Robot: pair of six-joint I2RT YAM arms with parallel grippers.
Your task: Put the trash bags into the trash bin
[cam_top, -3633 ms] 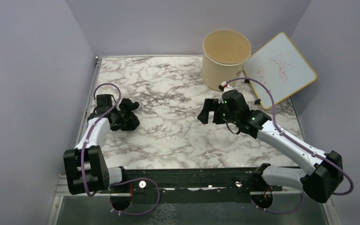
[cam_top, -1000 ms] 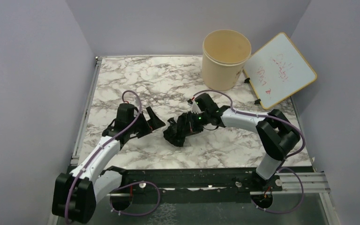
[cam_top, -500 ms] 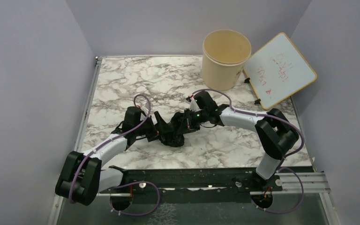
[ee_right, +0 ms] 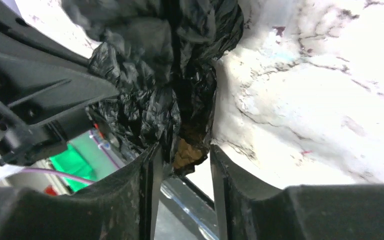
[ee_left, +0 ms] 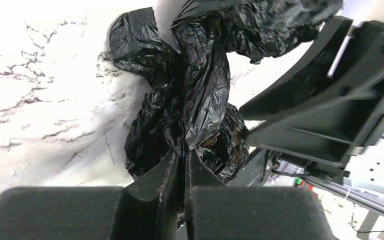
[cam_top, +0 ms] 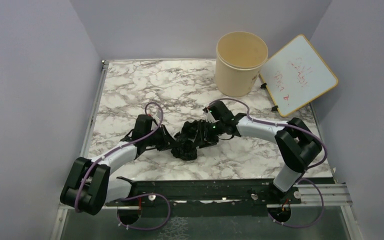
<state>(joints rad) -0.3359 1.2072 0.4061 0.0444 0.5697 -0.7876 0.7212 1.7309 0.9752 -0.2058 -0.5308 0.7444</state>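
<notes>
One wad on the table (cam_top: 130,85): my left gripper (ee_left: 184,159) is pinched tight on the trash bags (ee_left: 200,85), my right gripper (ee_right: 182,152) straddles them, jaws apart. The trash bin (cam_top: 235,82) sits well beyond, back right, closer to my right gripper.

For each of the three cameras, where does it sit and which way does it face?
Top external: above and behind the bases, facing down on the table, trash bin and both arms.
Left wrist: on the left arm, facing along the left gripper, shut on the trash bag; right gripper opposite.
Right wrist: on the right arm, facing along its parted fingers; left gripper opposite.
Shared: all three show the bag.
</notes>
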